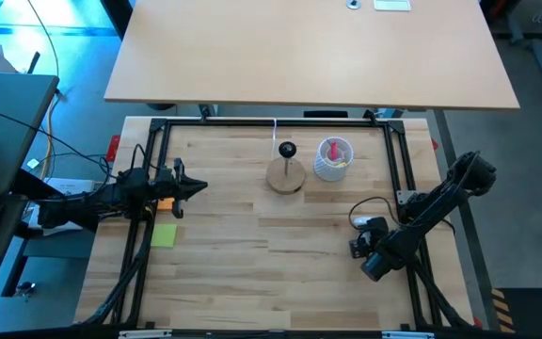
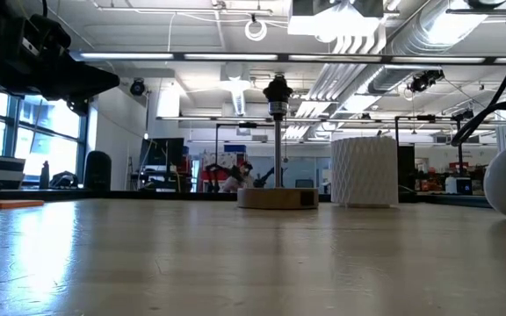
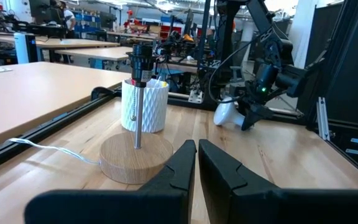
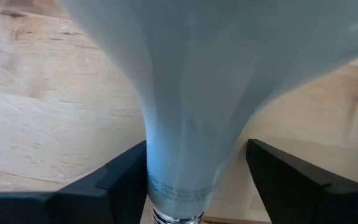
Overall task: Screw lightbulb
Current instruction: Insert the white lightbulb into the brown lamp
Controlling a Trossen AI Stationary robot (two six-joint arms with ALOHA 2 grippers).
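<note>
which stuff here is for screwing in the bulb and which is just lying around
For the job:
- lightbulb, between the right gripper's fingers
- socket stand

Lying about:
- white ribbed cup
- yellow note
- left gripper, idle

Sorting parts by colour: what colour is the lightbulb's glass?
Frosted white lightbulb, clearest in the right wrist view.

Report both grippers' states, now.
Left gripper: shut, empty.
Right gripper: fingers around the lightbulb, one not touching; grip cannot be told.
</note>
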